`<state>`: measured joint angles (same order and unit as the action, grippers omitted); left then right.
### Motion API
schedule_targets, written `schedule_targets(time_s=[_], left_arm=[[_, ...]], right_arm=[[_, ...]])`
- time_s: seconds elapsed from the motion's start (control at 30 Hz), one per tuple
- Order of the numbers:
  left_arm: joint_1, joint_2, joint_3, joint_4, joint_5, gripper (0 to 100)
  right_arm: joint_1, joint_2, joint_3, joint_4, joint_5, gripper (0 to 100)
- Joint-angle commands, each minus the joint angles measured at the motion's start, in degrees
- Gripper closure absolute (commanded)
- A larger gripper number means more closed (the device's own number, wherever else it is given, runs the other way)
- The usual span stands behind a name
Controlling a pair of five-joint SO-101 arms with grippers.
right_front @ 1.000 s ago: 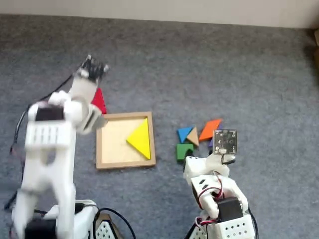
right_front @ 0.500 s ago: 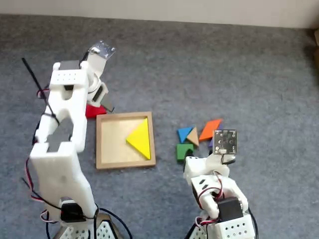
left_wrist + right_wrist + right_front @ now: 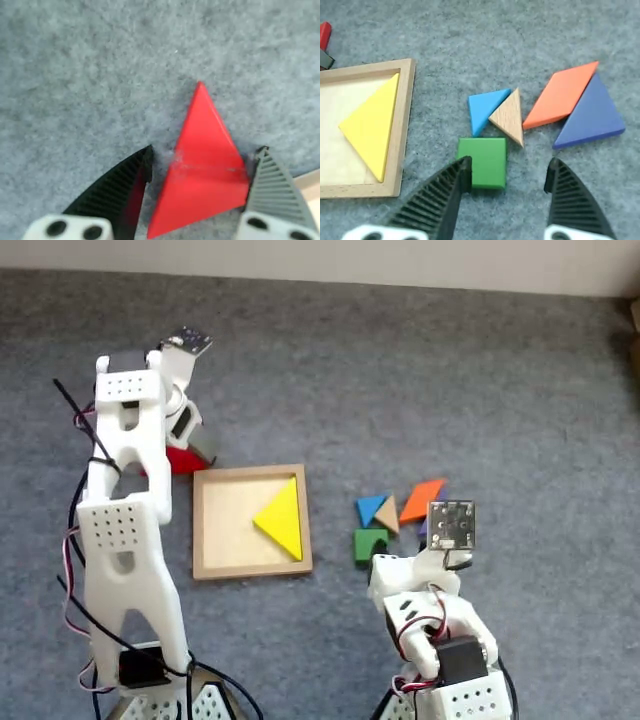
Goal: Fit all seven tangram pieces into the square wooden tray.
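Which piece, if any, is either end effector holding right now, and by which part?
Nothing is held. The left end effector is open astride the red triangle; the right end effector is open near the green square.

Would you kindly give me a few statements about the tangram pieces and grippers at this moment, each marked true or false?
1. The yellow triangle lies inside the tray. True.
2. The red triangle is also in the tray. False: it lies on the carpet outside the tray, between the open fingers of the left gripper.
3. The right gripper is shut on the green square. False: it is open, and the square lies on the carpet.
4. The orange parallelogram lies edge to edge with the dark blue triangle. True.
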<state>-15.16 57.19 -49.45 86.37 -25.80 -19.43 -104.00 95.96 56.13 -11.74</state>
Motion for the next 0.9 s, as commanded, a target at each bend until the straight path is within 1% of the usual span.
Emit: schedule_targets(time_s=[0.0, 0.17, 0.27, 0.33, 0.53, 0.67, 0.77, 0.87], left_arm=[[-2.33, 0.40, -6.73, 2.99, -0.62, 70], [-2.33, 0.22, -11.65, 8.26, -1.14, 69], [-2.33, 0.48, -14.99, 10.90, -4.66, 69], [-2.33, 0.66, -14.99, 11.16, -6.07, 69], [-3.74, 0.92, -14.11, 8.97, -5.80, 69], [-3.91, 3.74, -14.55, 8.62, -0.97, 69], [-3.21, 4.79, -14.55, 8.62, -0.53, 69], [-2.33, 5.41, -14.55, 8.62, 3.52, 69]], right_arm=[[0.48, -0.75, 3.56, -1.10, 0.79, 76.1], [0.48, -0.75, 3.56, -1.10, 0.79, 76.1], [0.48, -0.75, 3.56, -1.10, 0.79, 76.1], [0.48, -0.75, 3.56, -1.10, 0.79, 76.1], [0.48, -0.75, 3.65, -1.10, 0.79, 76.1], [0.48, -0.75, 3.65, -1.10, 0.79, 76.1], [0.48, -0.75, 3.65, -1.10, 0.79, 76.1], [0.48, -0.75, 3.65, -1.10, 0.79, 76.1]])
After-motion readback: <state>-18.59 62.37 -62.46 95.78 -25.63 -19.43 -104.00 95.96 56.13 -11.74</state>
